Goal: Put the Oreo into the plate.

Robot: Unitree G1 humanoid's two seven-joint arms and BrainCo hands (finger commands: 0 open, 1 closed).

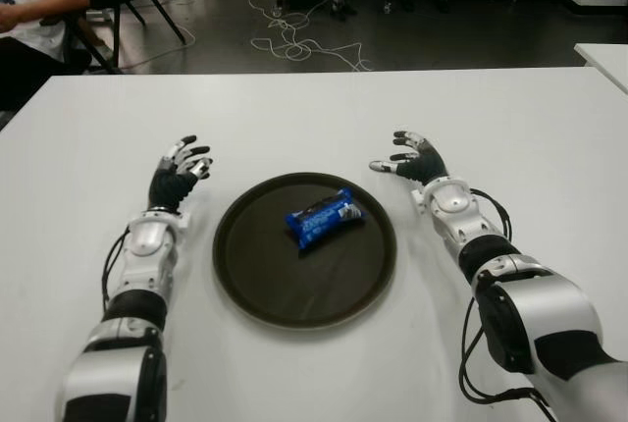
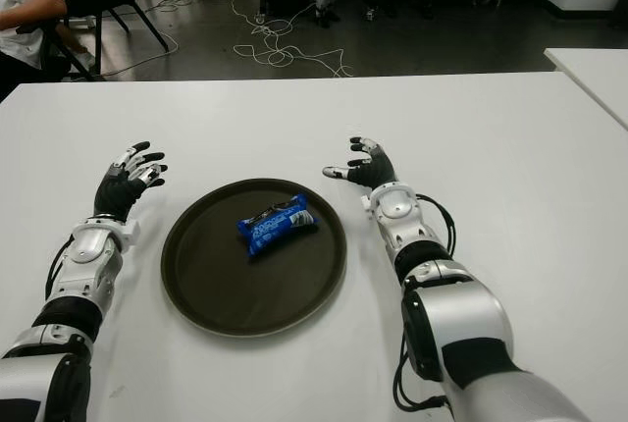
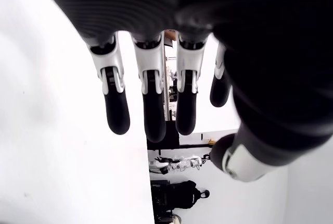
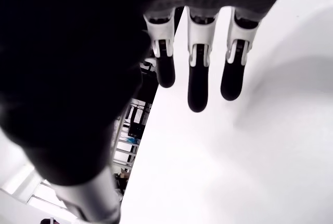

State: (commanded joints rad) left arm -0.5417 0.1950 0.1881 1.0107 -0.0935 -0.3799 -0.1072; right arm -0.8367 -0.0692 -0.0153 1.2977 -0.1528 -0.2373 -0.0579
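Observation:
A blue Oreo pack [image 1: 325,216] lies flat inside the dark round plate [image 1: 255,275], a little beyond its middle. My left hand [image 1: 183,169] shows left of the plate over the white table, fingers spread and holding nothing; its wrist view shows straight fingers [image 3: 147,104] with nothing between them. To the right of the plate's far rim is my right hand [image 1: 410,159], also spread and holding nothing, its fingers [image 4: 198,81] extended over bare table. Neither hand touches the plate or the pack.
The white table [image 1: 314,108] stretches to a far edge, with a second white table [image 1: 603,54] at the right. Beyond lie floor cables [image 1: 294,44], a chair and a seated person [image 1: 34,0] at the far left.

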